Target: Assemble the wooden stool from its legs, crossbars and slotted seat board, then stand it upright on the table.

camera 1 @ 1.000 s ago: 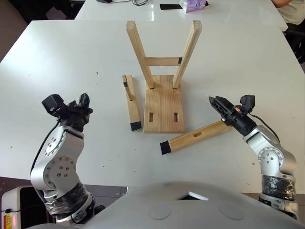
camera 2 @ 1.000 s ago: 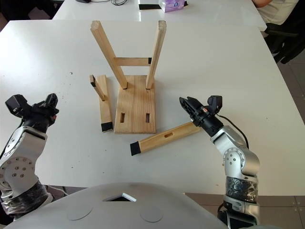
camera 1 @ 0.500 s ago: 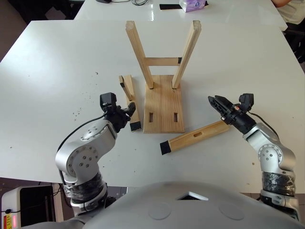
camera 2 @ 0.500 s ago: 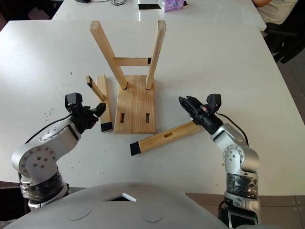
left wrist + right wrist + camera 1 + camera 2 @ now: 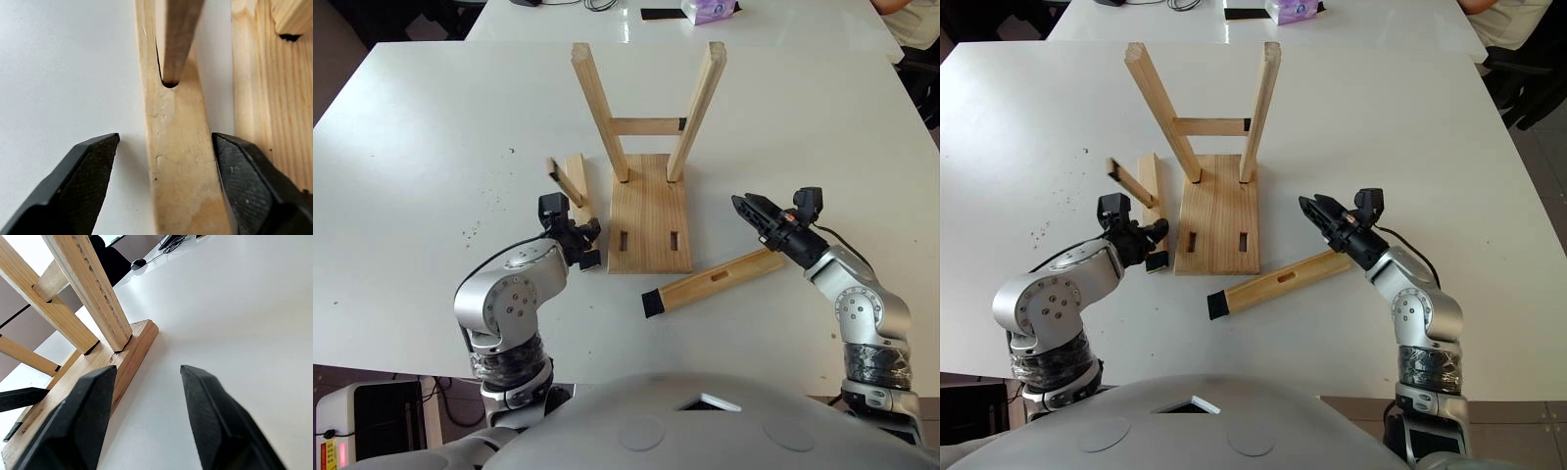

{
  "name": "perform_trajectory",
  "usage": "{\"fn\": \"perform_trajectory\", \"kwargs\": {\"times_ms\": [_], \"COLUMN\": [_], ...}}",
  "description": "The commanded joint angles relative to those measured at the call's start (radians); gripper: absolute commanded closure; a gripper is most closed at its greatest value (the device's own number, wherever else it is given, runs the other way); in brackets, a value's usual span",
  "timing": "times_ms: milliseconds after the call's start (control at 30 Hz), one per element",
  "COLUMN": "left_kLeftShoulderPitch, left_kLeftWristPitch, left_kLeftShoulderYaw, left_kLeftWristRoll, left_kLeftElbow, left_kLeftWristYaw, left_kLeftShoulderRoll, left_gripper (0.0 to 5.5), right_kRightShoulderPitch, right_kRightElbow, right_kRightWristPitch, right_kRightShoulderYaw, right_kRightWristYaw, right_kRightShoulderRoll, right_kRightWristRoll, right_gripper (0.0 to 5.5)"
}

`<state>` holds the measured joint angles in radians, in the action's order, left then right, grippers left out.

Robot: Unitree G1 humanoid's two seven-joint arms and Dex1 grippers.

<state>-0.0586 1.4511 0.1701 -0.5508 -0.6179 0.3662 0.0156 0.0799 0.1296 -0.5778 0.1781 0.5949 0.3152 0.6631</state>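
The slotted seat board [image 5: 649, 223] lies flat mid-table with two legs [image 5: 600, 108] standing in its far slots, joined by a crossbar [image 5: 646, 125]. A loose leg [image 5: 580, 201] with a short crossbar [image 5: 555, 169] stuck in it lies along the board's left edge. My left gripper [image 5: 580, 239] is open, straddling this leg [image 5: 178, 186] near its black-capped end. Another loose leg [image 5: 715, 280] lies at an angle at the board's right front. My right gripper [image 5: 744, 208] is open and empty, just above that leg's far end, pointing toward the board [image 5: 98, 377].
White table [image 5: 431, 127] with free room left and right of the parts. Small dark specks [image 5: 475, 230] lie at the left. A second table behind holds a tissue box [image 5: 710, 10] and a black item [image 5: 664, 14].
My left arm swung in from the far left until its open fingers straddled the loose leg beside the board. That leg's far end shifted left. My right gripper crept slightly toward the board.
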Motion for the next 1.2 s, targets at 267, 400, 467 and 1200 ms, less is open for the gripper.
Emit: {"fn": "perform_trajectory", "kwargs": {"times_ms": [267, 400, 467, 1200], "left_kLeftShoulderPitch": [0.069, 0.083, 0.086, -0.56], "left_kLeftWristPitch": [0.162, 0.162, 0.147, -0.748], "left_kLeftShoulderYaw": [-0.022, -0.027, -0.042, 0.442], "left_kLeftWristRoll": [0.065, 0.072, 0.081, -0.429], "left_kLeftElbow": [-0.05, -0.041, -0.031, -0.019], "left_kLeftWristYaw": [-0.156, -0.215, -0.248, -0.441], "left_kLeftShoulderRoll": [0.155, 0.212, 0.255, 0.164], "left_gripper": [2.88, 3.49, 3.49, 3.49], "right_kRightShoulderPitch": [0.059, 0.068, 0.069, -0.991], "right_kRightElbow": [0.032, 0.035, 0.03, -0.17], "right_kRightWristPitch": [0.049, 0.07, 0.086, -0.032], "right_kRightShoulderYaw": [0.006, 0.004, 0.003, 0.222], "right_kRightWristYaw": [-0.046, -0.069, -0.079, -0.472], "right_kRightShoulderRoll": [-0.056, -0.083, -0.097, -0.009], "right_kRightWristRoll": [-0.009, -0.01, -0.015, 0.345], "right_gripper": [3.08, 3.08, 3.08, 3.08]}}
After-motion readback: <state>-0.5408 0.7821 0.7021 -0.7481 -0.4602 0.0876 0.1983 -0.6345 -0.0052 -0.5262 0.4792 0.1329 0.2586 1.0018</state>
